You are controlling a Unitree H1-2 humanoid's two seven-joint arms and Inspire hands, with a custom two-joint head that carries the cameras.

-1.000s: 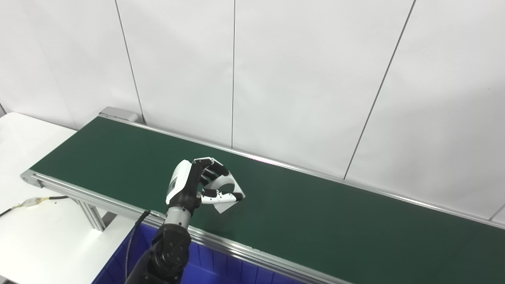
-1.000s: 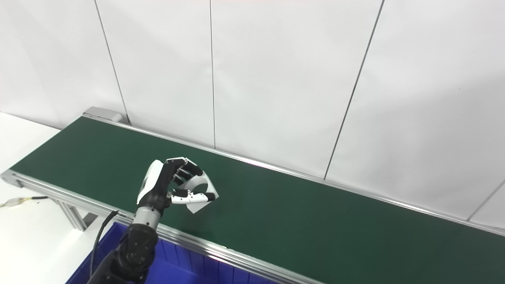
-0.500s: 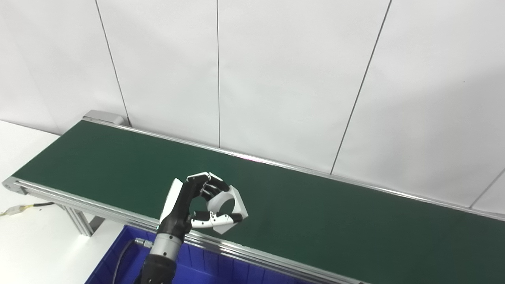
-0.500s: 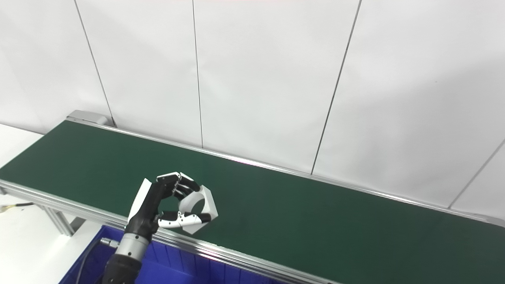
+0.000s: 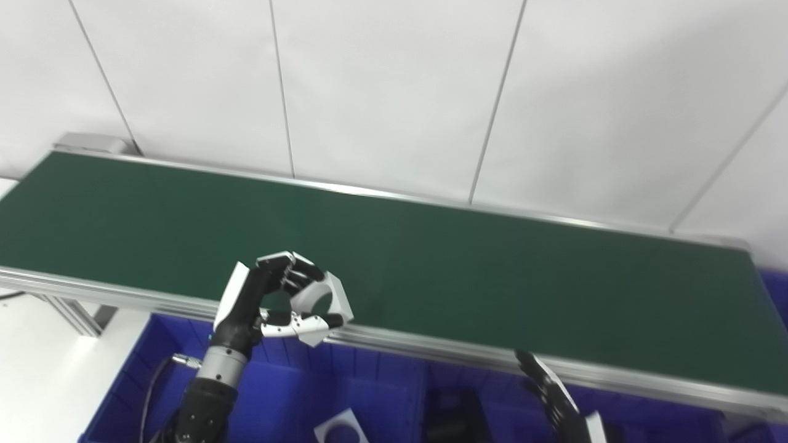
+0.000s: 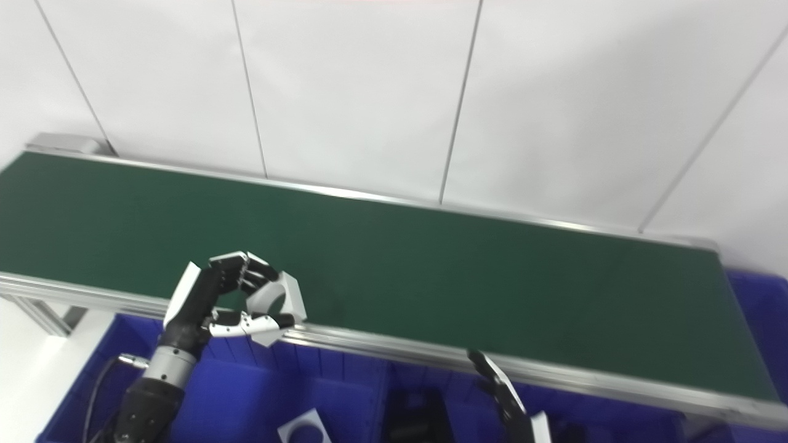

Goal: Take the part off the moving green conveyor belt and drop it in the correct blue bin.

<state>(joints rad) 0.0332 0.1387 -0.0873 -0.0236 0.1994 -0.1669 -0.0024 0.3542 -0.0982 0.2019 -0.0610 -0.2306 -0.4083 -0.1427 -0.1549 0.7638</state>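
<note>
My left hand [image 5: 266, 301] is shut on a white square part [image 5: 322, 299] with a round hole, held up over the near rail of the green conveyor belt [image 5: 468, 271] and the blue bin [image 5: 289, 394] below. The same part [image 6: 278, 299] shows between fingers and thumb in the right eye view. My right hand [image 5: 557, 397] pokes up at the bottom edge in front of the belt's rail, fingers straight and apart, holding nothing. The belt surface carries no other part.
Blue bins run along under the near rail; one holds a white square part with a hole [image 5: 341, 429], another a black part [image 5: 452, 409]. A further blue bin [image 5: 777, 289] stands past the belt's right end. White wall panels stand behind.
The camera has swung right and down, bringing the bins and the belt's right end into view. My left hand with the part has drawn back from over the belt to its near rail. My right hand now shows.
</note>
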